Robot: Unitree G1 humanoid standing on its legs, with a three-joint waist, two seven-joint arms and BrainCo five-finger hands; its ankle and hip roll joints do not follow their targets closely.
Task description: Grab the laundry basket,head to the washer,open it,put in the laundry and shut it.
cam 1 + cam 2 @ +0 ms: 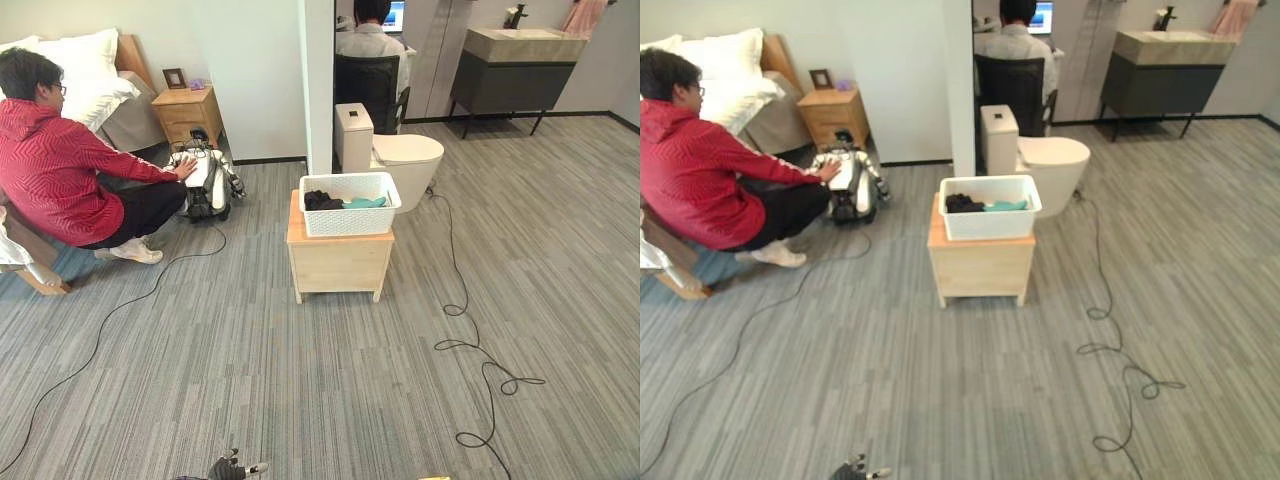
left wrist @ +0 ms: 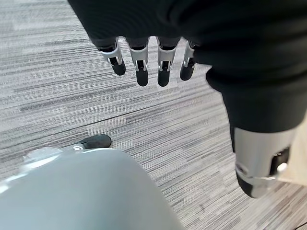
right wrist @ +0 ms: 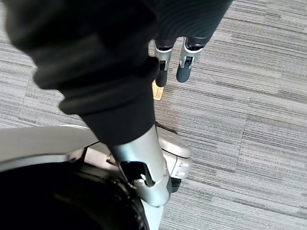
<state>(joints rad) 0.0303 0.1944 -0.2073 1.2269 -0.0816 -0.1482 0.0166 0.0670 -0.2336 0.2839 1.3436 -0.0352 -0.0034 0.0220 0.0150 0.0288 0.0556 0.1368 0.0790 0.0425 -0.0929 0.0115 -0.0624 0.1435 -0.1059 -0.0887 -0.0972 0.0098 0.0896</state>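
Observation:
A white laundry basket (image 1: 350, 218) stands on a low wooden stand (image 1: 338, 264) in the middle of the room, some way ahead of me. In it lie a dark cloth (image 1: 322, 201) and a teal cloth (image 1: 366, 202). My left hand (image 1: 228, 468) hangs low at the lower edge of the eye views, far from the basket. In its wrist view its fingers (image 2: 141, 69) are straight over the grey floor and hold nothing. My right hand (image 3: 186, 60) also hangs over the floor with relaxed fingers and nothing in it.
A person in red (image 1: 70, 170) crouches at the left beside a small robot (image 1: 208, 185) sitting upright on the floor. Behind the stand are a white toilet (image 1: 400, 155) and a wall end (image 1: 318, 90). A bed, a nightstand (image 1: 186, 112), a seated person (image 1: 370, 45) and a vanity (image 1: 520, 70) line the back.

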